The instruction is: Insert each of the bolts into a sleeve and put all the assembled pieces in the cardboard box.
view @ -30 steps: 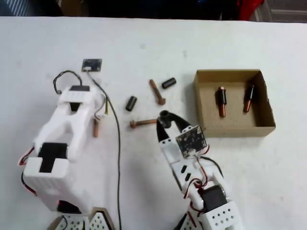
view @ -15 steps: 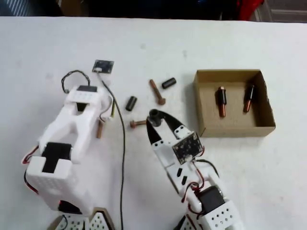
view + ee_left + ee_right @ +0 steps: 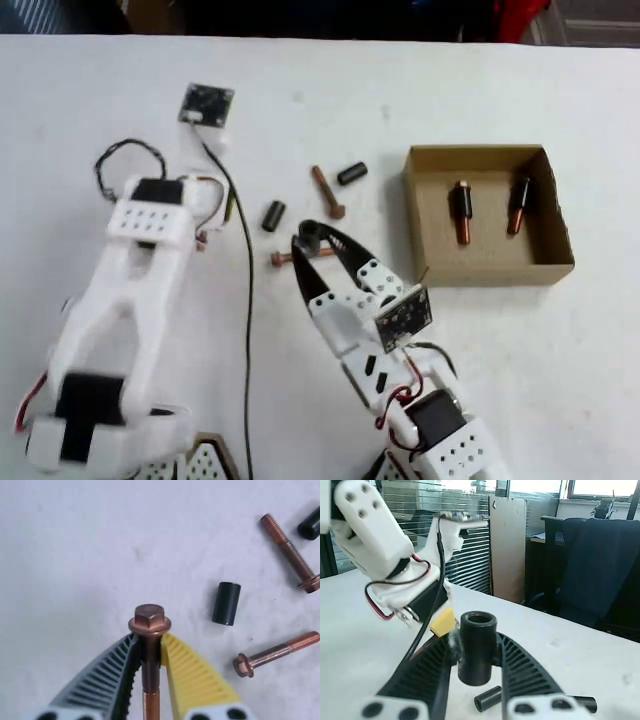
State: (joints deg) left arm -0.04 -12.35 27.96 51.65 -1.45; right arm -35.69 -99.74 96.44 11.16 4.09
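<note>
Left gripper [image 3: 148, 642]: clamped on a bolt [image 3: 149, 622], head proud of the fingertips, shank lying between them.
Right gripper [image 3: 476, 655]: clamped on a sleeve [image 3: 478, 635], bore open.
Cardboard box [image 3: 488, 270]: beside the right gripper, far from the left.
Risk: head leads and little shank is free, so mating may jam or knock the bolt loose.

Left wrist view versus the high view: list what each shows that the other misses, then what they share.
Left wrist view adds: the left gripper, its grey and yellow fingers shut on a bolt just under its hex head.
High view adds: the cardboard box holding two assembled pieces, and the right gripper shut on a sleeve.
Shared: two loose sleeves and two loose bolts lying on the table.
</note>
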